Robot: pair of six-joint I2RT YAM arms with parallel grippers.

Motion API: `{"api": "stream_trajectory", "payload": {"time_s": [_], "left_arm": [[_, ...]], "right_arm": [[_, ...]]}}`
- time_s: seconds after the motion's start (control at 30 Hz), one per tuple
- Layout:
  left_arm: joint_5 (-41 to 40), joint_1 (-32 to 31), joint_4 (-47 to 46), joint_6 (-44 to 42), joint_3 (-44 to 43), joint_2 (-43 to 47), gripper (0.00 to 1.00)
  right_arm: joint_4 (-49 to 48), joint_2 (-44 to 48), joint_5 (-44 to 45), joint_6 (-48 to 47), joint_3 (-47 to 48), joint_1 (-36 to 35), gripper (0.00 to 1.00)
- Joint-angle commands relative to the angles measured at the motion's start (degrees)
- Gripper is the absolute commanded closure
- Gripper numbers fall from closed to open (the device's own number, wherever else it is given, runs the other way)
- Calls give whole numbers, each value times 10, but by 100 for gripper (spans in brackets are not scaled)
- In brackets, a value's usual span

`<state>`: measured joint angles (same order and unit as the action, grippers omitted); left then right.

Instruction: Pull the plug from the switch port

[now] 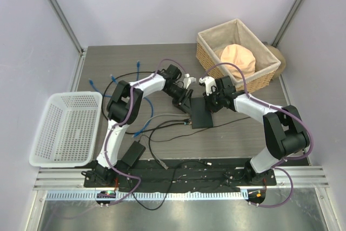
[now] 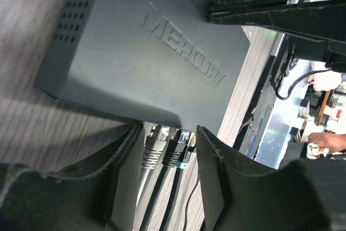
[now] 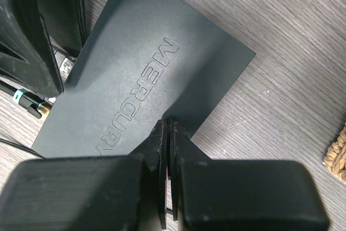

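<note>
On the grey wood-grain bench (image 1: pixel 232 142), well in from every edge, the Mercury switch (image 2: pixel 146 52) lies pinned under the right gripper (image 3: pixel 167 131), fingers pressed together, while the left gripper (image 2: pixel 165 139) straddles, spread wide, the grey plug (image 2: pixel 154 147) and black plug (image 2: pixel 175 152), both seated, so nothing is pulled yet.

The left arm (image 1: pixel 123 104) and the right arm (image 1: pixel 281 128) fold inward, with their wrists close together at frame centre. The left tool (image 2: pixel 168 131) has its fingers (image 2: pixel 127 160) spread apart at the lower edge. The right tool (image 3: pixel 167 128) has both fingers pressed together.
</note>
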<state>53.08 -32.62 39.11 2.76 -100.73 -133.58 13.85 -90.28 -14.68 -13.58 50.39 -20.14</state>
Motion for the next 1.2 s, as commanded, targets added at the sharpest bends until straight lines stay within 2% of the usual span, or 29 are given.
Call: {"api": "stream_trajectory", "payload": {"time_s": [0.0, 0.27, 0.57, 0.73, 0.8, 0.87, 1.1, 1.17], "left_arm": [[1, -2, -13, -4, 11, -10, 54], [23, -2, 0, -26, 6, -19, 58], [58, 3, 57, -116, -26, -40, 58], [50, 5, 66, -137, -30, -41, 59], [48, 5, 70, -147, -31, -41, 62], [44, 6, 70, -147, -33, -42, 69], [8, 7, 65, -145, -27, -44, 80], [-3, 7, 54, -117, -23, -43, 89]], "right_arm": [[47, -6, 16, 0, -14, 2, 99], [46, -15, 16, 0, -3, 2, 99], [48, -10, 16, 0, -6, 3, 99], [48, -8, 16, 0, -10, 2, 99], [48, -7, 17, 0, -10, 1, 99], [48, -7, 17, 1, -10, 2, 99], [46, -10, 16, 2, -6, 2, 99], [46, -11, 16, 3, -7, 2, 99]]}}
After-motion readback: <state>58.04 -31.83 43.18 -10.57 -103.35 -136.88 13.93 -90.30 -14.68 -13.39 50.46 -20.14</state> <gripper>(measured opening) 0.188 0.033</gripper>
